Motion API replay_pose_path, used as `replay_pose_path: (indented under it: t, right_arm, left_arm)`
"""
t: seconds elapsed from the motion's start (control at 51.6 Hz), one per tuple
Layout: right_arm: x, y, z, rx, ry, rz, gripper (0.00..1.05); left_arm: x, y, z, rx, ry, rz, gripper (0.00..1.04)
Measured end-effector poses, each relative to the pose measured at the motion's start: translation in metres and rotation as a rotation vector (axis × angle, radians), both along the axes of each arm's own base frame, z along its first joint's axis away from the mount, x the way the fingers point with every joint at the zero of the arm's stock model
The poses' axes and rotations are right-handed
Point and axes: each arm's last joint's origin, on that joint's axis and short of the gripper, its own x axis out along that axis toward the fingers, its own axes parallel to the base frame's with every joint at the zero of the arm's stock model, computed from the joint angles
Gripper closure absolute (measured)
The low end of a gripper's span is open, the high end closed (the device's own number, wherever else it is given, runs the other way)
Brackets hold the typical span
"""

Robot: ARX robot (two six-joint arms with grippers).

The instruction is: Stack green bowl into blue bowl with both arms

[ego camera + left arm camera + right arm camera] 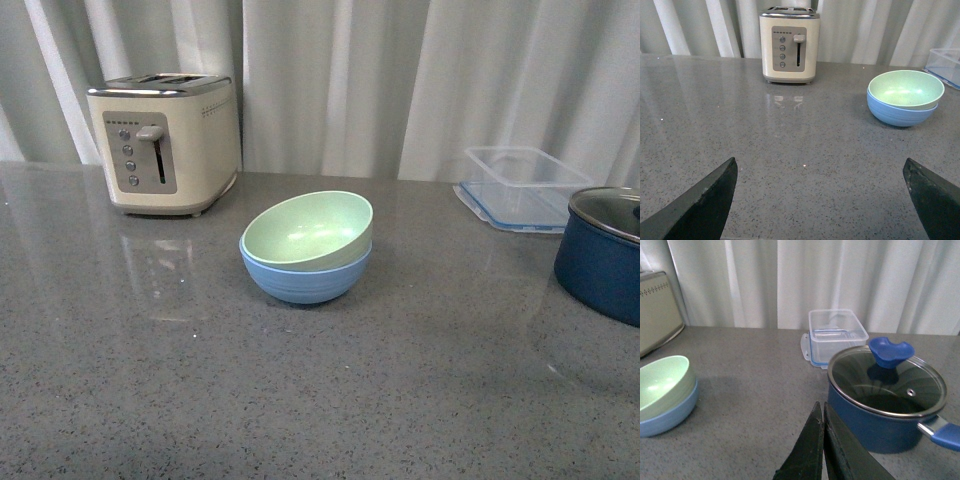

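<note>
The pale green bowl (308, 229) sits tilted inside the light blue bowl (305, 280) in the middle of the grey counter. Neither arm shows in the front view. In the left wrist view the nested green bowl (905, 89) and blue bowl (897, 114) lie well ahead of my left gripper (820, 172), which is open with bare counter between its fingers. In the right wrist view the green bowl (662, 382) rests in the blue bowl (667, 417) far to one side of my right gripper (821, 407), which is shut on nothing.
A cream toaster (165, 143) stands at the back left. At the back right lies a clear plastic container (523, 187). A dark navy pot with a glass lid (604, 250) sits at the right edge, close beside my right gripper's fingers (840, 450).
</note>
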Motion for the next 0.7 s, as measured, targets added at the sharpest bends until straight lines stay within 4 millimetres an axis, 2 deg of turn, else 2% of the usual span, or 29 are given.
replay_pose_path:
  t: [0.136, 0.446, 0.562, 0.698]
  right_arm:
    - [-0.015, -0.009, -0.013, -0.003, 0.014, -0.007, 1.04]
    - [-0.045, -0.021, -0.028, -0.002, 0.007, -0.006, 1.04]
    - [-0.057, -0.032, -0.034, -0.001, 0.011, -0.008, 1.04]
    - [-0.067, -0.033, -0.038, -0.001, 0.008, -0.006, 1.04]
  left_arm:
    - [0.000, 0.000, 0.000, 0.000, 0.000, 0.000, 0.07]
    - [0.000, 0.000, 0.000, 0.000, 0.000, 0.000, 0.07]
    - [0.000, 0.000, 0.000, 0.000, 0.000, 0.000, 0.07]
    - [0.000, 0.000, 0.000, 0.000, 0.000, 0.000, 0.07]
